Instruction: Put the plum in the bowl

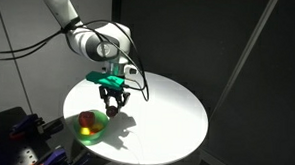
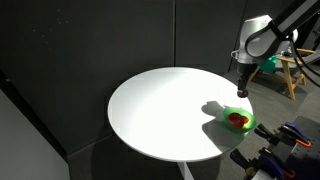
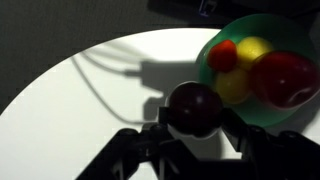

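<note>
My gripper (image 3: pixel 196 125) is shut on the plum (image 3: pixel 195 107), a small dark reddish-purple round fruit, held above the white table beside the bowl. The bright green bowl (image 3: pixel 213 45) lies just ahead to the right and holds a large red-orange fruit (image 3: pixel 284 79), a small red fruit (image 3: pixel 223 55) and yellow fruits (image 3: pixel 252 47). In both exterior views the gripper (image 1: pixel 115 103) (image 2: pixel 241 92) hangs above the table next to the bowl (image 1: pixel 92 126) (image 2: pixel 237 120). The plum is too small to make out in the second.
The round white table (image 1: pixel 166 113) (image 2: pixel 160 110) has its edge close to the bowl. Dark panels stand behind. Equipment (image 1: pixel 20 137) sits beside the table, and a wooden stand (image 2: pixel 290 70) is at the far side.
</note>
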